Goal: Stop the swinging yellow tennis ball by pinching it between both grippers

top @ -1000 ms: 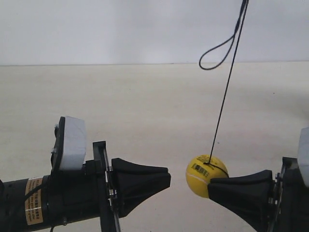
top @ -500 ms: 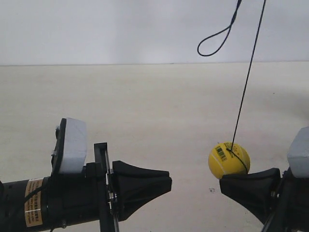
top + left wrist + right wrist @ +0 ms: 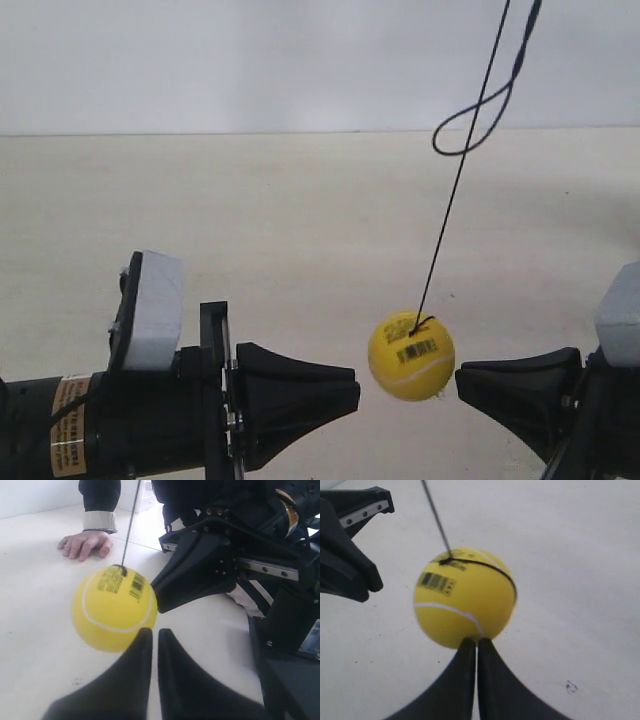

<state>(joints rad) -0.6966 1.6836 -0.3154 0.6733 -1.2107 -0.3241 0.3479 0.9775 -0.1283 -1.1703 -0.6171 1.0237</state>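
Plainly, the ball (image 3: 411, 355) hangs on its string (image 3: 448, 205) low over the table (image 3: 250, 220), between the tips of the two grippers. The gripper at the exterior view's left (image 3: 352, 386) points its black wedge at the ball, with a thin gap showing between tip and ball. It carries a white-grey box (image 3: 155, 310) and an orange label (image 3: 65, 440). The gripper at the exterior view's right (image 3: 462, 380) faces it from the other side, its tip just beside the ball; whether it touches cannot be told. The string slants up from the ball's top, and a loose loop (image 3: 478, 120) of it hangs high above. A barcode (image 3: 417, 350) on the ball faces the camera, with the white seam curving under it.

From the left wrist, the left gripper (image 3: 151, 632) has its jaws drawn together, only a narrow slit between them, holding nothing. The ball (image 3: 114, 609) sits just ahead of their tips, its lower edge overlapping them in the picture. The right gripper (image 3: 156, 596) meets the ball's side with its tip. Beyond the ball a hand (image 3: 85, 544) lies flat on the table.

From the right wrist, the right gripper (image 3: 476, 642) likewise has its jaws pressed together on nothing, and the ball (image 3: 465, 597), slightly blurred, is right at their tips. There the left gripper (image 3: 372, 585) stands apart from the ball
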